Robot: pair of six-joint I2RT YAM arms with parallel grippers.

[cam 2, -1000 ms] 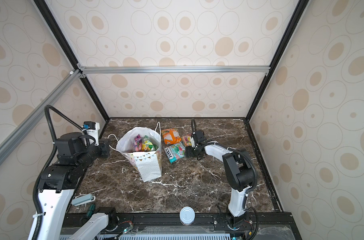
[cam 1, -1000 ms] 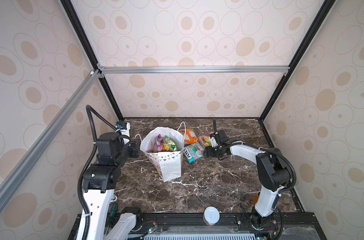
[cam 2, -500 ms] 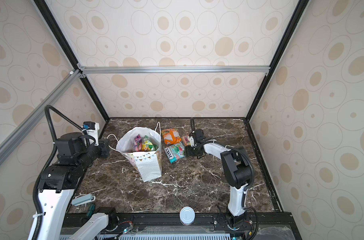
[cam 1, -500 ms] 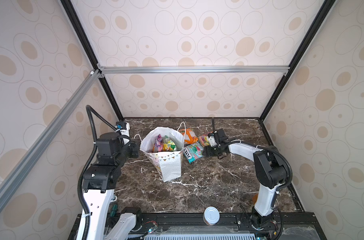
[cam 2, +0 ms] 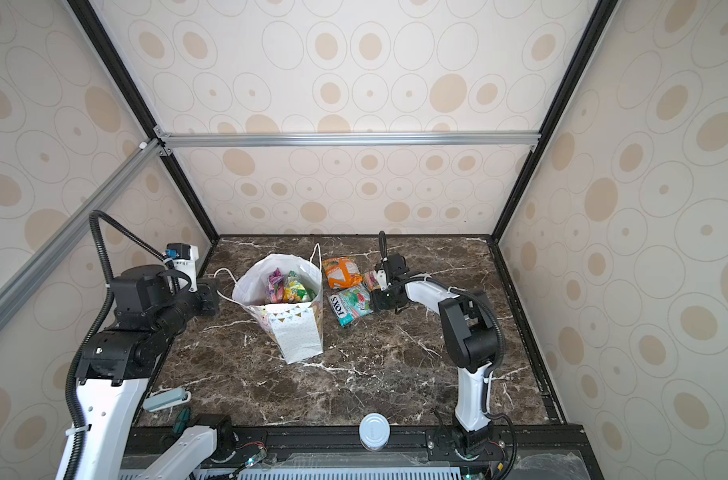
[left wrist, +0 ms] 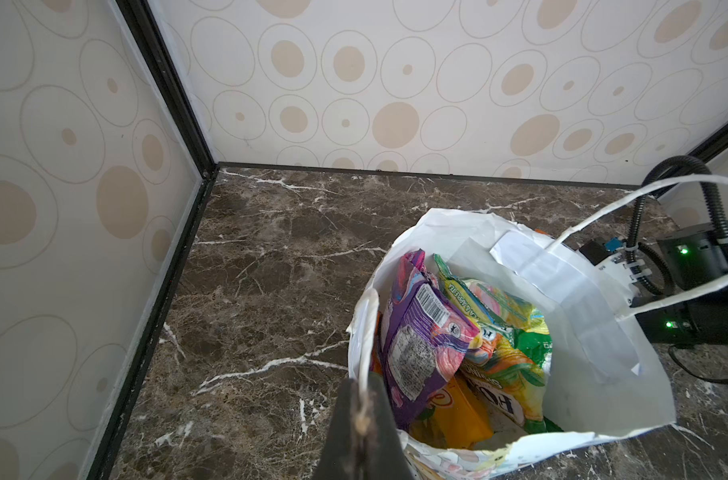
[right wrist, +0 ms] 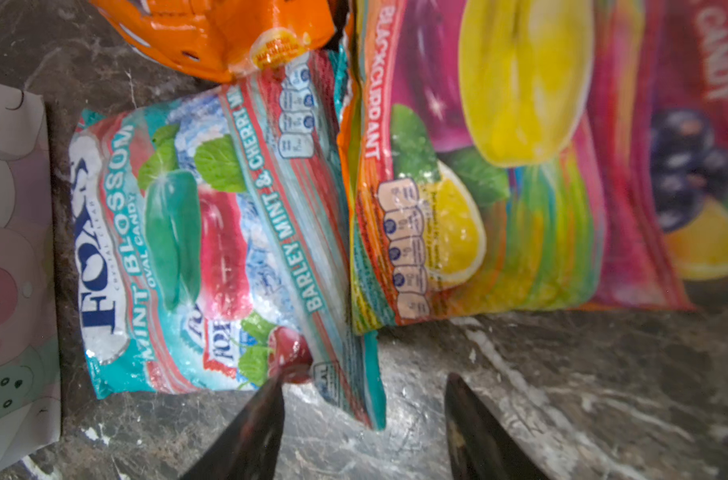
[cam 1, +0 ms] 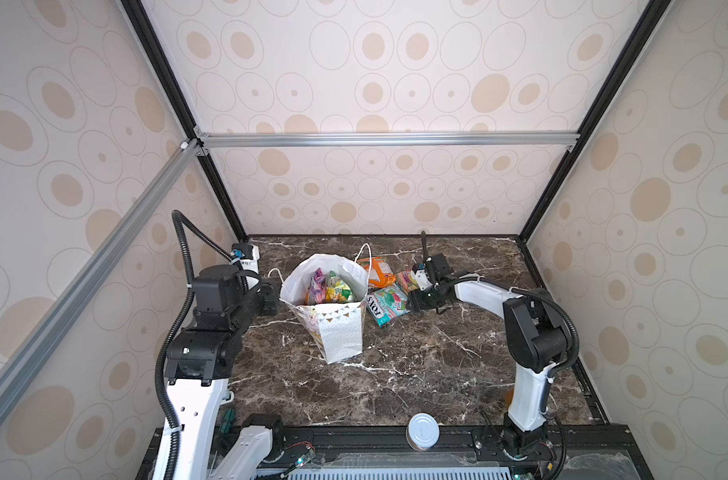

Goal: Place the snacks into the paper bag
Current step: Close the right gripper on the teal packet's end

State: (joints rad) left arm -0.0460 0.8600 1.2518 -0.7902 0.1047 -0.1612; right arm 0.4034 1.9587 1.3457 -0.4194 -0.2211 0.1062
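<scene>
The white paper bag (cam 1: 338, 334) (cam 2: 296, 334) stands upright left of the middle, mouth open. Several snacks (cam 1: 329, 288) (left wrist: 428, 340) fill it, purple, green and yellow among them. My left gripper (left wrist: 361, 415) (cam 1: 277, 291) is shut on the bag's left rim (left wrist: 364, 332). Right of the bag three packets lie on the marble: an orange one (cam 1: 378, 272) (right wrist: 212, 33), a teal FOX'S one (cam 1: 388, 305) (right wrist: 196, 249) and a pink-yellow one (cam 1: 406, 278) (right wrist: 499, 166). My right gripper (right wrist: 362, 386) (cam 1: 412, 303) is open and low, its fingers either side of the teal packet's near corner.
A silver-lidded can (cam 1: 423, 430) (cam 2: 374, 430) stands at the front rail. A grey-teal tool (cam 2: 164, 399) lies at the front left by the left arm's base. Patterned walls close the table on three sides.
The right arm's elbow has shifted slightly left and its jaws have narrowed a little around the teal packet's corner. The left arm and the bag have not moved.
</scene>
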